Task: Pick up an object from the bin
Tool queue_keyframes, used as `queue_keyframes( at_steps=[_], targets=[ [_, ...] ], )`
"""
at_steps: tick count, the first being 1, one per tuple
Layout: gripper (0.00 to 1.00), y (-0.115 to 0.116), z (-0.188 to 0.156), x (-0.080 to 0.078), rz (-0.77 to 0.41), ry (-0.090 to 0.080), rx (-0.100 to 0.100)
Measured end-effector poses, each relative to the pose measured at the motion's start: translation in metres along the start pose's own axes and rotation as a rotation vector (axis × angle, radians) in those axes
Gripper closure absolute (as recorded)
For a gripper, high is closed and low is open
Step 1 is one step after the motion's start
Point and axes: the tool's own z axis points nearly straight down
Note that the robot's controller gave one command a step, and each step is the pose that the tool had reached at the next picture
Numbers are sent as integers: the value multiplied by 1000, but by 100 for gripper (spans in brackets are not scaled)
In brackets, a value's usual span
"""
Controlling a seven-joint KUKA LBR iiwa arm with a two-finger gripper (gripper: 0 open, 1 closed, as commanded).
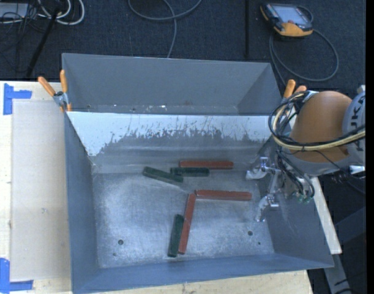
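gripper (262, 189) spread by the right wall (297, 241), beside brown bar (223, 195).

Six bars on bin (125, 216) floor. Far cluster of three bars (190, 171) mid-bin. Near pair (186, 228) lies side by side, touching. Cross bar (223, 195) runs left-right from pair's far end. Gripper (264, 190) just right of it.

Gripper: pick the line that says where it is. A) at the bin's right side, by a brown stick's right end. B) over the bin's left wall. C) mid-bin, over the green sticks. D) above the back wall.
A: the gripper sits at the right side of the bin, just off the right end of a brown stick.
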Motion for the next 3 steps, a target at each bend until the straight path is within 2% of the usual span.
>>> queue_keyframes(
  at_steps=[1,2,3],
  targets=[
    [0,31,3,-20,-80,10,-1],
    [0,42,-7,-18,89,5,0],
    [0,50,34,-17,6,5,0]
  ],
)
